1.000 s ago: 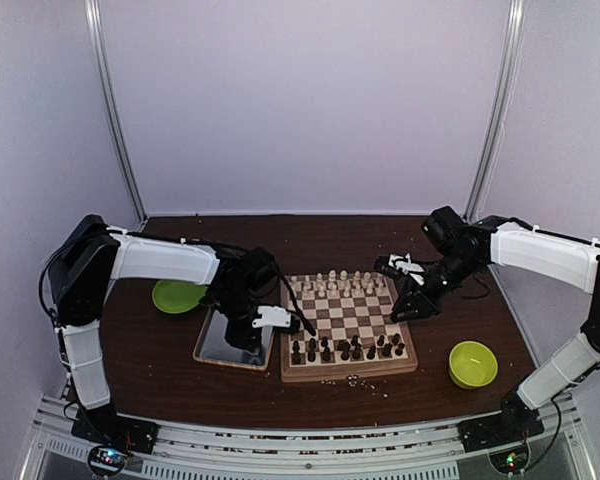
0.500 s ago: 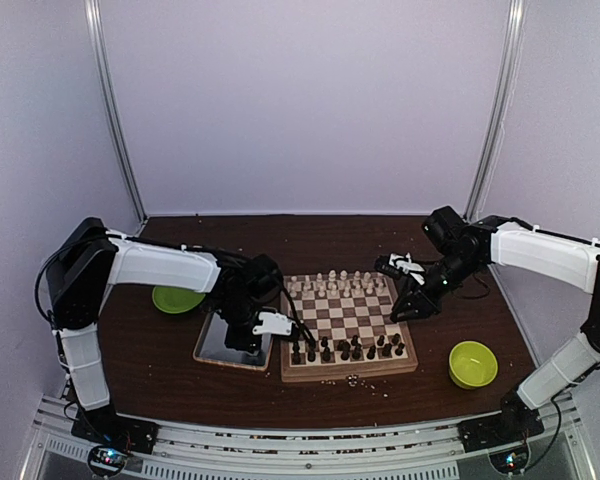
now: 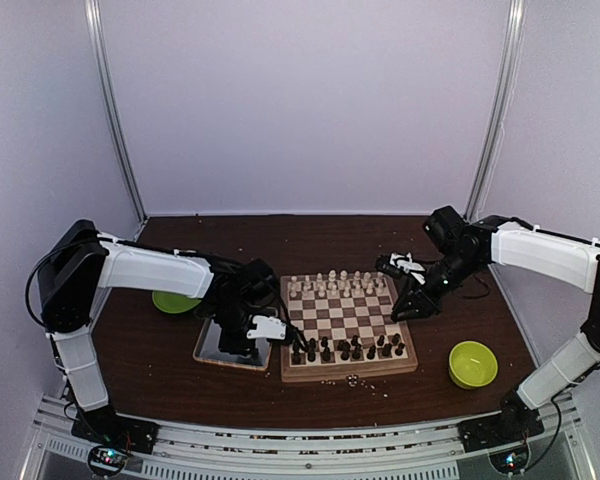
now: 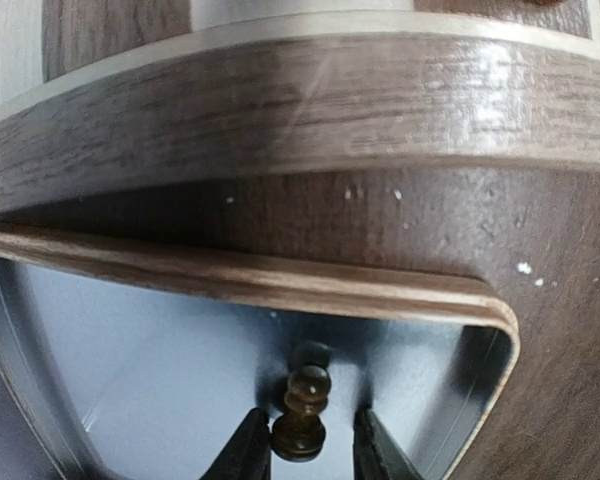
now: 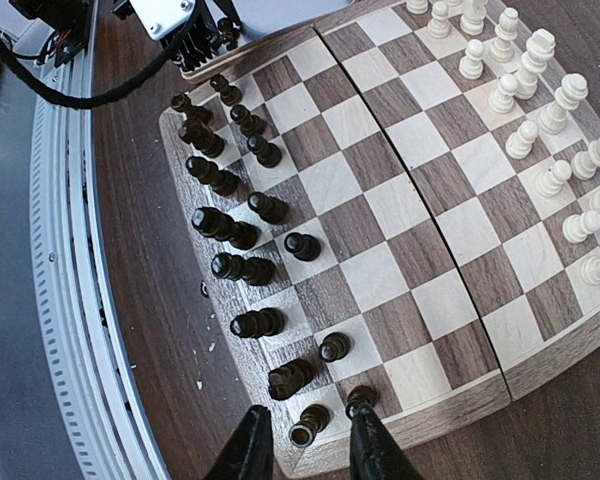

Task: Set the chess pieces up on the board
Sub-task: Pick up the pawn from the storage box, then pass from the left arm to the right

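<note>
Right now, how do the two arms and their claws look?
The left arm and the right arm have white shells, black joints and black cables. The left claw and the right claw each end in two slim black fingers.

Dark pawn (image 4: 300,428) inside silver tray (image 4: 130,380), flanked by left claw (image 4: 309,413)

The dark wood-grain desk (image 3: 160,365) carries the checkered wooden chessboard (image 3: 320,372) at its middle, a silver metal tray (image 3: 212,347) touching its left edge, a lime-green bowl (image 3: 170,300) behind the tray, another green bowl (image 3: 473,364) front right, and pale specks (image 3: 380,385).
</note>
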Tool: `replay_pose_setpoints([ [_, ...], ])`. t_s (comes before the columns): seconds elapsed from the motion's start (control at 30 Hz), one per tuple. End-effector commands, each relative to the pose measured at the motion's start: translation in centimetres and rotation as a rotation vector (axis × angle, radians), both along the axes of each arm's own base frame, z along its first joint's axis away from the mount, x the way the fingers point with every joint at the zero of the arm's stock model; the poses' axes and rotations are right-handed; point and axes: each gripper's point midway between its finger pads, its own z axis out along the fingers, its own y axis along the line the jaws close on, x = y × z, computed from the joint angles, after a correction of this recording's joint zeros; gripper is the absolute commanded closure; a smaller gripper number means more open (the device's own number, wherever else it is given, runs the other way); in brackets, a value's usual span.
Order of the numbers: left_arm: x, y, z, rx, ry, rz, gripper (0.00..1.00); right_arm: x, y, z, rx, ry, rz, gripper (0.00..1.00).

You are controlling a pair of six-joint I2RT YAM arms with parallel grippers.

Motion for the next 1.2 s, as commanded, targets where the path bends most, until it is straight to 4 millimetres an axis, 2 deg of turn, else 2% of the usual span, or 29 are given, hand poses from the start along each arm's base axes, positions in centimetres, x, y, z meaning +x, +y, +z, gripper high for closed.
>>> replay_pose_setpoints([
  [0.0, -0.4, -0.2, 0.0, -0.008, 0.005, 0.013, 0.71, -0.1, 0.1, 0.1, 0.014, 0.008, 0.014, 0.73],
  [0.2, -0.3, -0.9, -0.1, -0.017, 0.008, 0.008, 0.73, -0.1, 0.0, 0.0, 0.009, 0.008, 0.013, 0.73],
  [0.4, -0.3, -0.9, -0.3, -0.011, 0.016, 0.017, 0.84, -0.1, -0.1, 0.2, 0.01, 0.005, 0.007, 0.73],
  [0.6, -0.3, -0.7, 1.2, -0.029, 0.001, 0.06, 0.94, 0.1, 0.0, 0.9, 0.021, -0.008, -0.001, 0.73],
  [0.73, 0.2, -1.7, 4.6, -0.121, -0.035, 0.121, 0.97, 0.3, -0.1, 3.0, 0.033, -0.038, -0.004, 0.73],
  [0.93, 1.3, -5.5, 12.6, -0.434, -0.115, 0.182, 0.97, 1.8, -0.2, 7.8, 0.028, -0.127, -0.024, 0.71],
  [1.07, 2.1, -8.6, 17.9, -0.703, -0.153, 0.224, 0.96, 1.9, 1.2, 10.8, 0.098, -0.074, -0.008, 0.69],
  [1.17, 2.5, -10.4, 20.7, -0.877, -0.147, 0.258, 0.96, 1.9, 2.8, 12.6, 0.187, -0.002, 0.004, 0.65],
])
